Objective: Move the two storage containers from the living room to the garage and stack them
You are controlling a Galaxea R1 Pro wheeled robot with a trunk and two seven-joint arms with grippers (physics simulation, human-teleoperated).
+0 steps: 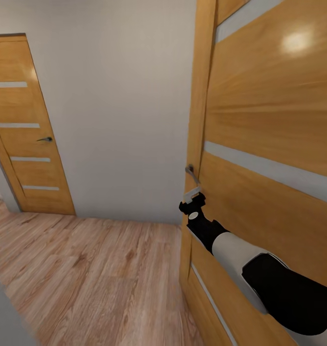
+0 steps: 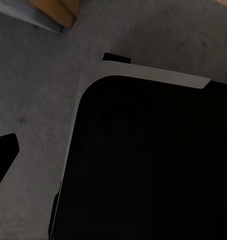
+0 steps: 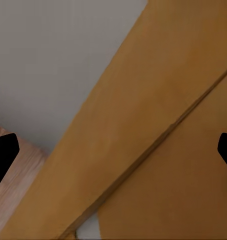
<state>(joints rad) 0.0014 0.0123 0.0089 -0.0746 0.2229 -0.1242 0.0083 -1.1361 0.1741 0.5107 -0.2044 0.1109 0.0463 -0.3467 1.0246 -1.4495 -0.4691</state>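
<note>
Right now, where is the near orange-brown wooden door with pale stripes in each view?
Head view: door at right, right gripper by its handle.
Right wrist view: its wood beyond the fingertips.
Left wrist view: orange wood piece, cannot tell whether it.
Shared landmark: light plank floor.

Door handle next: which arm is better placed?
Right. In the head view the right claw is already at the near door's handle, arm extended along the door. The left wrist view faces a dark rounded body over grey ground.
</note>
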